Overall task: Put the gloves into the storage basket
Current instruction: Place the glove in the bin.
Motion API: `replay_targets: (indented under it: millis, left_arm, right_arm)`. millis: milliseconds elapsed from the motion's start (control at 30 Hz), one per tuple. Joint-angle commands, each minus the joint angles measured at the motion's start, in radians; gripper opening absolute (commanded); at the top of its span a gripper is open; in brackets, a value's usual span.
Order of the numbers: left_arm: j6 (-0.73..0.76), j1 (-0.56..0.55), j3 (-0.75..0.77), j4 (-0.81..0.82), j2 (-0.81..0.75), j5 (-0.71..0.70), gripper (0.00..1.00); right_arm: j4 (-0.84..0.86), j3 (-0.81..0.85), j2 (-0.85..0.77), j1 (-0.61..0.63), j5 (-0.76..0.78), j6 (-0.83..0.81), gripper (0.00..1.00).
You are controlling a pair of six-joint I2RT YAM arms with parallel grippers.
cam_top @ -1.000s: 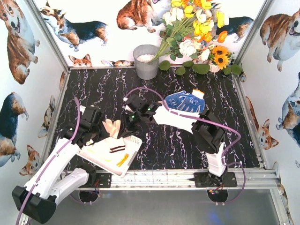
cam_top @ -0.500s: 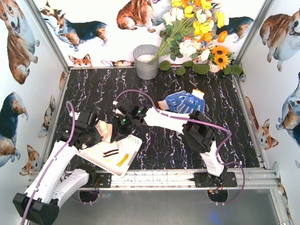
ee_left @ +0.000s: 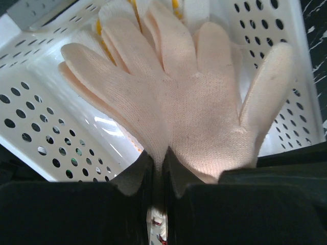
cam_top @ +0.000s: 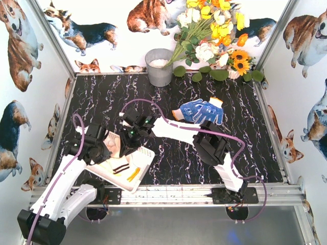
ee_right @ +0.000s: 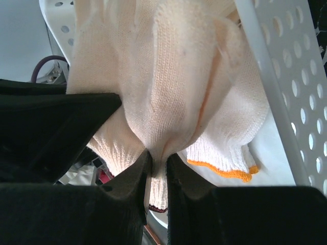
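- Cream glove (ee_left: pixel 194 112), knit, fingers splayed, hangs over the inside of the storage basket (ee_left: pixel 36 132); it is not lying flat in it yet.
- Left gripper (ee_left: pixel 159 158) is clamped tight on the glove's wrist end, with fabric bunched between the jaws.
- Right gripper (ee_right: pixel 156 158) is also pinched onto cream knit, jaws nearly together with a fold of cloth between them. I cannot tell whether this is the same glove or a second one stacked on it.
- Orange-cuffed glove (ee_right: pixel 225 153) hangs just behind the right gripper's pinch, against the basket's perforated wall; it looks to be inside the basket or on its way in.
- In the top view both claws meet at the far edge of the basket, which sits tilted at the near left of the table (cam_top: pixel 179 153).
- Small dark and yellow bits lie on the basket floor, too small to identify.
- Two blue gloves, white-dotted, lie together, well apart, right of the middle of the table, untouched.
- Progress, as a judgement: mid-task. The cream glove is at the drop point and needs releasing, and the blue gloves are left to fetch.
- Grey bucket (cam_top: pixel 159 69) at the back plays no part.
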Motion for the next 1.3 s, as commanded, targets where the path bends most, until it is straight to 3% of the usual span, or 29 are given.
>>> replay_targets:
  millis: [0,500,567,733,767,1267]
  left_arm:
    - [0.007,0.021,-0.041,0.0,-0.002,-0.019,0.0]
    - [-0.002,0.021,-0.121,0.014,0.07,0.098,0.04]
    - [0.005,0.021,-0.113,0.005,0.081,0.093,0.08]
    - [0.012,0.021,-0.09,-0.025,0.082,0.098,0.45]
    - [0.01,0.021,-0.082,-0.034,0.075,0.096,0.48]
    - [0.017,0.021,0.099,-0.091,0.041,-0.049,0.48]
  right_arm:
    - [-0.073,0.045,0.02,-0.004,0.029,-0.057,0.0]
    - [-0.179,0.048,0.023,0.009,0.053,-0.126,0.0]
    - [-0.186,0.046,0.026,0.014,0.062,-0.13,0.0]
    - [-0.188,0.04,0.034,0.019,0.069,-0.139,0.0]
    - [-0.189,0.04,0.036,0.019,0.071,-0.141,0.0]
    - [-0.057,-0.008,0.026,0.033,0.015,-0.016,0.0]
